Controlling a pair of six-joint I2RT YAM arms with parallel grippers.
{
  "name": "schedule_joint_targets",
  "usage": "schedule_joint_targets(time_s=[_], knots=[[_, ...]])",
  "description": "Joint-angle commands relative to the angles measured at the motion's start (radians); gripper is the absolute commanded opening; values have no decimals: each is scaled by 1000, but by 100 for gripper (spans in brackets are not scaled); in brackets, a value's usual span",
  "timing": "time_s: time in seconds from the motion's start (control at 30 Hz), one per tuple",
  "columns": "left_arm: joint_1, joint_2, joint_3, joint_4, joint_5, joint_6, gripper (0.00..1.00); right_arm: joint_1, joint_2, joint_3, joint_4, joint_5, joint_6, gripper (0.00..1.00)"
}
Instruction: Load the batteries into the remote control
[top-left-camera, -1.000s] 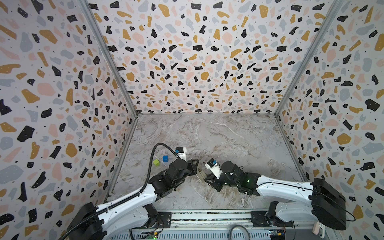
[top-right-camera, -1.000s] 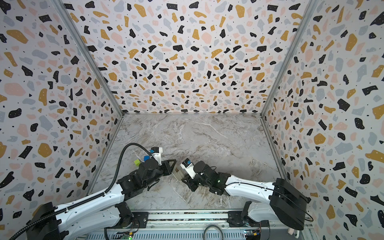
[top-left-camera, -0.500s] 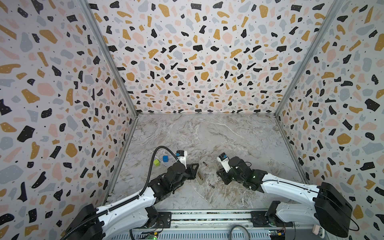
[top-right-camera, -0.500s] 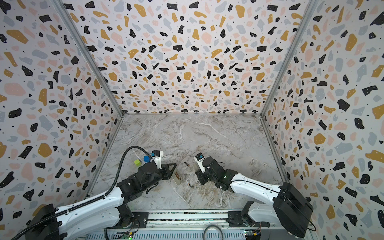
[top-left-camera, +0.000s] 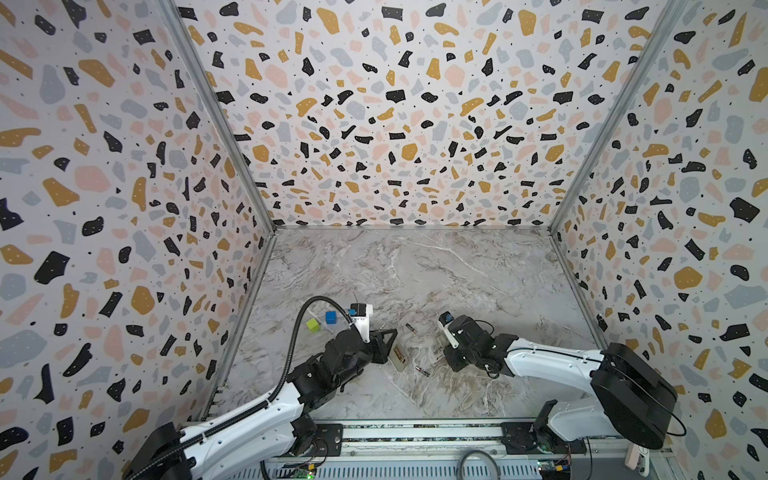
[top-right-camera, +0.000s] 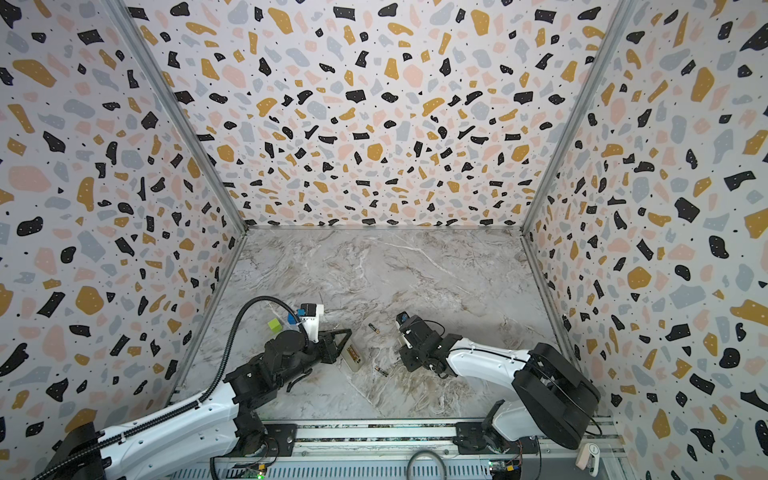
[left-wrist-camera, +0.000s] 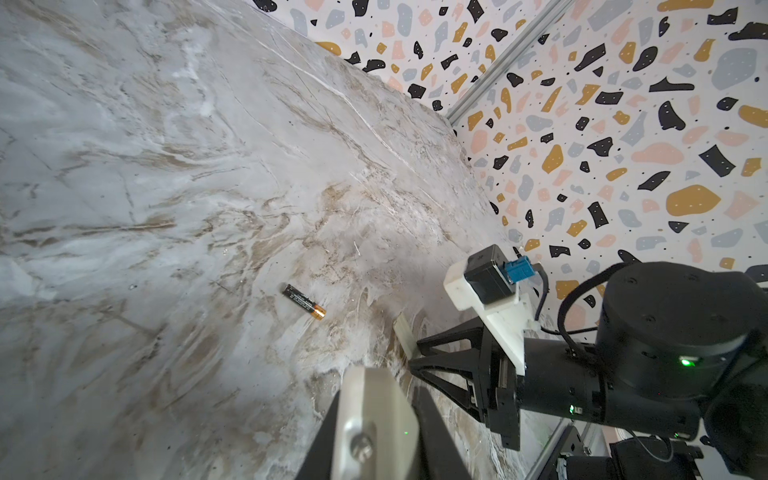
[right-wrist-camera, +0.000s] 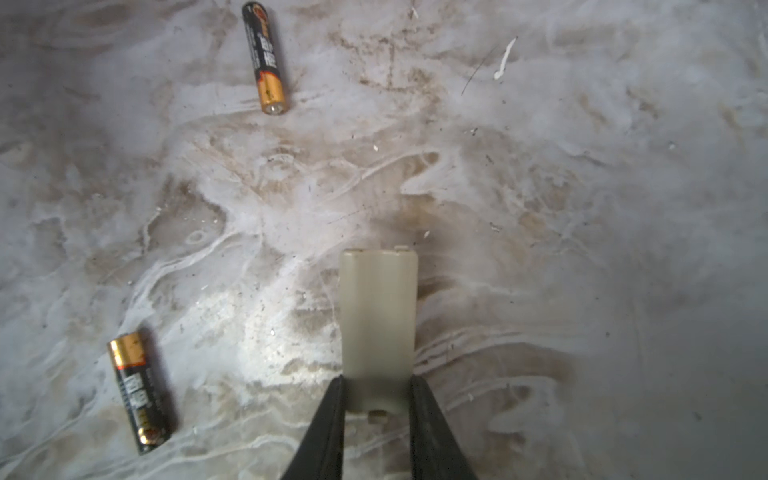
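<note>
- You are working on a grey-white marbled tabletop, streaked with brown and scuffed towards its front.
- The far battery lies on its side near the front middle of the tabletop, clear of everything else.
- The near battery also lies on its side, closer to the front edge and apart from the far one.
- The remote control sits just left of the near battery. You cannot tell whether it rests fully on the surface.
- A yellow-green cube and a blue cube stand side by side near the left wall.
</note>
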Motion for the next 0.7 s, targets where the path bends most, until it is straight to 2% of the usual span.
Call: schedule_joint_targets(time_s=[0.0, 0.23, 0.5, 0.67], knots=[[7, -23, -21, 51, 17, 31, 0, -4, 17, 38, -32, 16, 1, 22], [7, -28, -50, 116, 35, 24, 0, -4, 56, 52, -38, 14, 4, 26], [7, -37, -66, 123, 51, 24, 0, -4, 20, 59, -63, 22, 5, 48], [7, -46, -61, 106, 74, 34, 0, 9, -26, 78, -96, 22, -2, 54]])
